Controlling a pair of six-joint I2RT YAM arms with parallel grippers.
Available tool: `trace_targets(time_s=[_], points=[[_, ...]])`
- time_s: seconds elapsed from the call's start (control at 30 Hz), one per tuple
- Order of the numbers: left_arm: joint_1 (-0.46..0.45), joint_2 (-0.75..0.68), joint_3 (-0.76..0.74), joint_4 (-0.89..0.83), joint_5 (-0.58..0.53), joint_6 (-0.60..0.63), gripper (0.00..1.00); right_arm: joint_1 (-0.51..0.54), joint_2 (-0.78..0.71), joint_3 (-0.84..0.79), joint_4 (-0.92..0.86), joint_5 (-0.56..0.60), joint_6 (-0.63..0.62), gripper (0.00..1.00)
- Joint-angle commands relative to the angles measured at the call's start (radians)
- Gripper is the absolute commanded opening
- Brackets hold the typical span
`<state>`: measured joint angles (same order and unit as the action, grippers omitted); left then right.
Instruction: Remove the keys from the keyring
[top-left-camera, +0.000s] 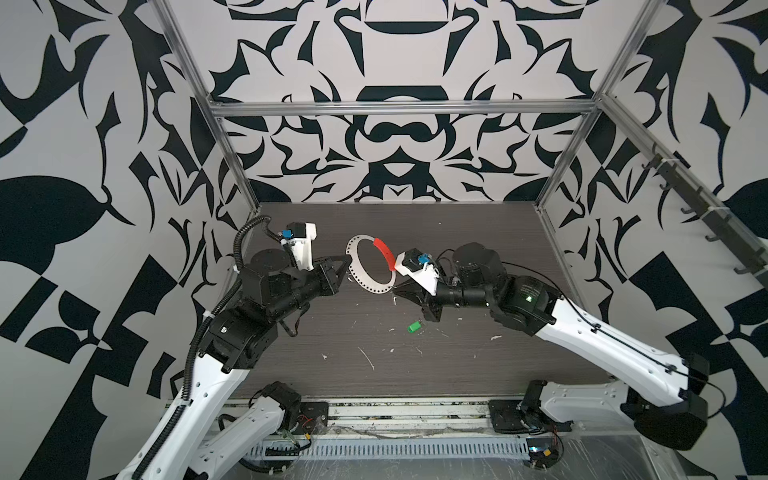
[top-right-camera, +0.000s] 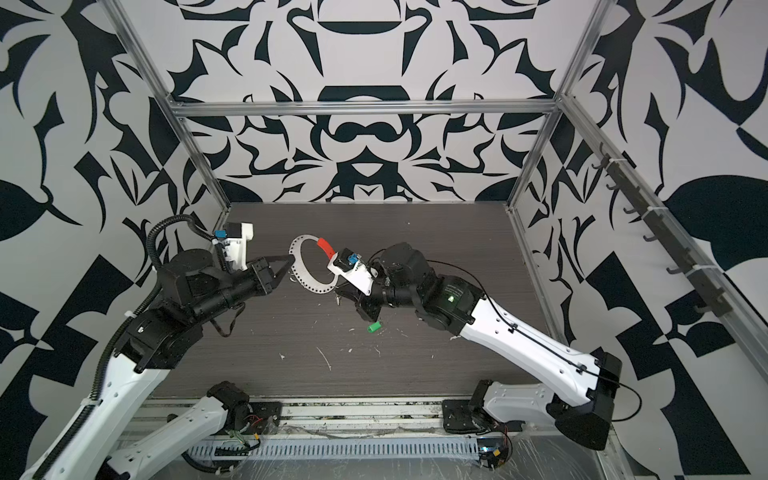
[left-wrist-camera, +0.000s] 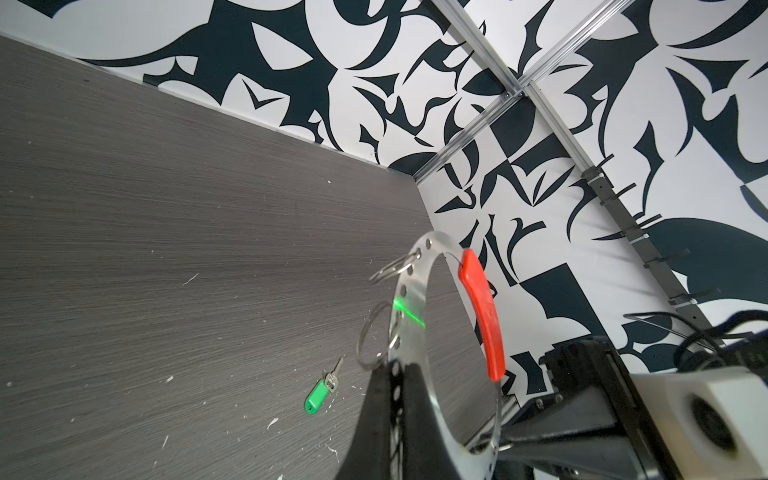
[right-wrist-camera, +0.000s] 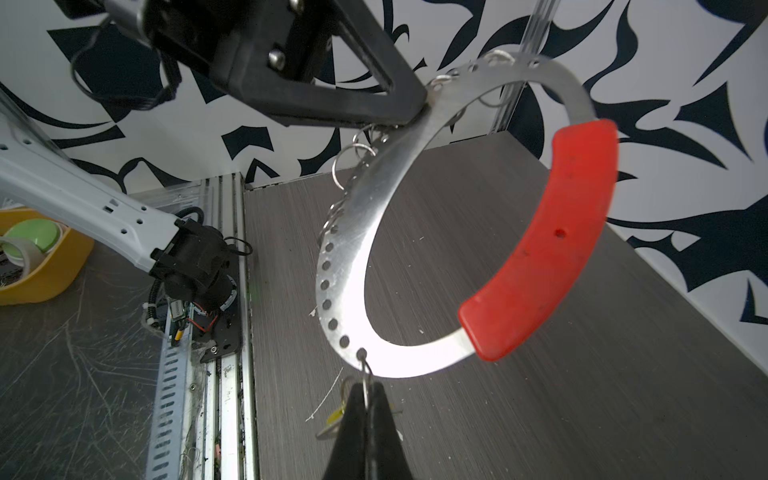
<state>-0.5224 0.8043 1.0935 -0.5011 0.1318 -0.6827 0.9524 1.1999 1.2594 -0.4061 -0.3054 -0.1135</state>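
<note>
The keyring (top-left-camera: 354, 272) (top-right-camera: 297, 270) is a wide flat metal loop with holes and a curved red sleeve (right-wrist-camera: 544, 266), held up above the table. My left gripper (top-left-camera: 348, 267) (left-wrist-camera: 395, 370) is shut on its perforated band (left-wrist-camera: 409, 307). My right gripper (top-left-camera: 395, 291) (right-wrist-camera: 365, 388) is shut on a small silver split ring (right-wrist-camera: 365, 372) that passes through a hole in the band. A yellow key (right-wrist-camera: 336, 415) shows partly behind the right fingers. A green key (top-left-camera: 414, 327) (top-right-camera: 373, 328) (left-wrist-camera: 320, 395) lies loose on the table below the right arm.
Several bare silver rings (right-wrist-camera: 353, 158) (left-wrist-camera: 370, 340) hang from the band. White scraps dot the dark table (top-left-camera: 365, 357). A hook rail (top-left-camera: 706, 220) runs along the right wall. A yellow bin (right-wrist-camera: 41, 270) with tape rolls sits beyond the left arm's base.
</note>
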Motion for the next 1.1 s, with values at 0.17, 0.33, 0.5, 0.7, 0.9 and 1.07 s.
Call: trace_targets(time_s=[0.17, 0.33, 0.5, 0.7, 0.9, 1.07], points=[[0.01, 0.009, -0.011, -0.155, -0.172, 0.058, 0.52, 0.003, -0.07, 0.038, 0.197, 0.09, 0.041, 0.0], [0.01, -0.065, -0.054, -0.114, -0.238, 0.119, 0.64, 0.002, -0.023, 0.089, 0.126, 0.08, 0.048, 0.0], [0.01, -0.112, -0.106, 0.0, -0.101, 0.161, 0.66, -0.031, -0.002, 0.121, 0.069, -0.003, 0.057, 0.0], [0.01, -0.121, -0.165, 0.169, 0.207, 0.184, 0.7, -0.145, 0.043, 0.175, 0.003, -0.217, 0.135, 0.0], [0.01, -0.091, -0.2, 0.263, 0.386, 0.17, 0.69, -0.148, 0.073, 0.22, -0.09, -0.253, 0.124, 0.0], [0.01, -0.063, -0.212, 0.315, 0.446, 0.161, 0.47, -0.147, 0.08, 0.223, -0.115, -0.271, 0.153, 0.0]])
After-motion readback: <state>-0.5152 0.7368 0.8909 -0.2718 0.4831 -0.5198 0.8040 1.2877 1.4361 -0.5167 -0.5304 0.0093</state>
